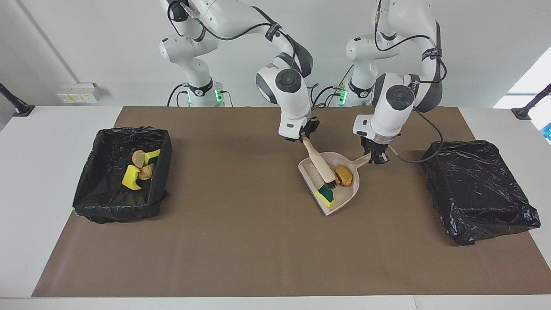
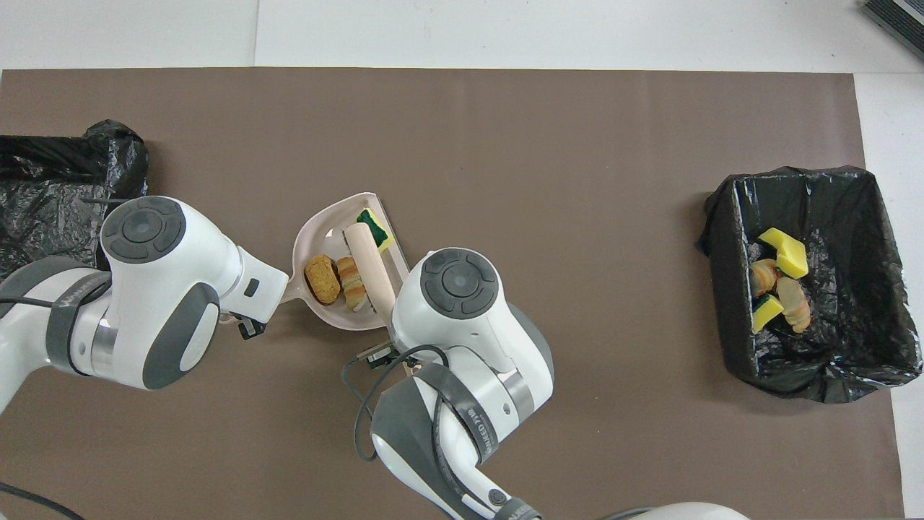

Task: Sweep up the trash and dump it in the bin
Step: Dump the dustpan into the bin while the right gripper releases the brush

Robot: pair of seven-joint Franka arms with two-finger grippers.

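Holding the brush [image 1: 319, 165] clamped by its handle, the right gripper [image 1: 302, 137] has the bristles beside the yellow-green sponge scrap [image 1: 325, 196] just inside the lip of the dustpan [image 1: 350, 192]; the left gripper [image 1: 377, 157] grips the pan's handle. Best to push the scrap deeper, toward the two bread lumps [image 2: 338, 279]; keep the pan flat on the mat; four scraps lie in the open bin [image 1: 160, 181].

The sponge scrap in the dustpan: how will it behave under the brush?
The sponge scrap looks like foam, so it is probably light and soft. Its flat faces suggest sliding, not rolling. It sits near the dustpan lip and might slip out if tilted.
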